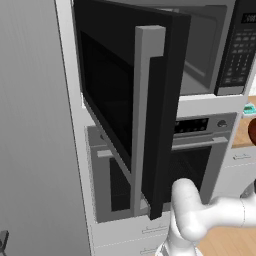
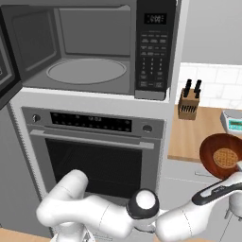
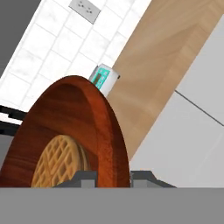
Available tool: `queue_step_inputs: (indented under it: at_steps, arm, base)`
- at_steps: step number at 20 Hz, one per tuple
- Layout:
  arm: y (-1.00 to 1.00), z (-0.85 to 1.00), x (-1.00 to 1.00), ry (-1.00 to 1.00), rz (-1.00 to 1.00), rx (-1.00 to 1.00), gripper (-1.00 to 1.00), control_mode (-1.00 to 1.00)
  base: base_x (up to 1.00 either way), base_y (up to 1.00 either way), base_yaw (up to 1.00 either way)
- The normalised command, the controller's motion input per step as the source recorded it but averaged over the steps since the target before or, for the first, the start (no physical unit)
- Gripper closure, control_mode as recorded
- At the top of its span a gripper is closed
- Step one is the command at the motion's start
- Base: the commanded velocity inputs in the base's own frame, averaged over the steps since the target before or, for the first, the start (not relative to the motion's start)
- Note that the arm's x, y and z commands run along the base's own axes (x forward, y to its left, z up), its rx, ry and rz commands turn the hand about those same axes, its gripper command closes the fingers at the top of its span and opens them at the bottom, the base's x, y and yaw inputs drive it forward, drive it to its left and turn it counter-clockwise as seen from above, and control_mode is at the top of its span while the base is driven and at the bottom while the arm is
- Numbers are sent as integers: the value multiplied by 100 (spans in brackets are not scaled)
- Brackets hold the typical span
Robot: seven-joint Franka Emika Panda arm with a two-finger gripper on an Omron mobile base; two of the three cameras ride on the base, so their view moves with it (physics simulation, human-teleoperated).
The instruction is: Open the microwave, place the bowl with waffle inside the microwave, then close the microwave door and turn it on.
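Beside the counter [image 2: 189,132], hand [image 3: 114,177] grips bowl [image 2: 221,156].

Illumination was even and diffuse in all three views, with no single light source evident. The rendered frames were sharp throughout; no motion blur, defocus or edge distortion was noted. The large black built-in microwave [image 2: 90,47] showed a softly lit grey cavity, darker toward its left wall. Its wide black door with grey bar handle [image 1: 132,110] read nearly featureless, without glare. The small reddish-brown wooden bowl [image 3: 70,131] carried gentle shading across its inner wall. No hard cast shadows appeared on the pale wooden counter [image 3: 166,57].
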Motion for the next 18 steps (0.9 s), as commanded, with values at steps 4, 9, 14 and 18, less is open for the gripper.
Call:
queue_step_inputs:
  at_steps: [4,9,14,18]
  arm:
    - [-8,0,-100,-1,15,0,100,-100]
    - [21,-3,-100,-4,21,0,100,-100]
    - [71,-9,-100,-12,16,-1,100,-100]
    - [97,-2,-100,-18,3,0,100,-100]
  base:
    - [0,0,0]
    - [0,0,0]
    - [0,0,0]
    - [0,0,0]
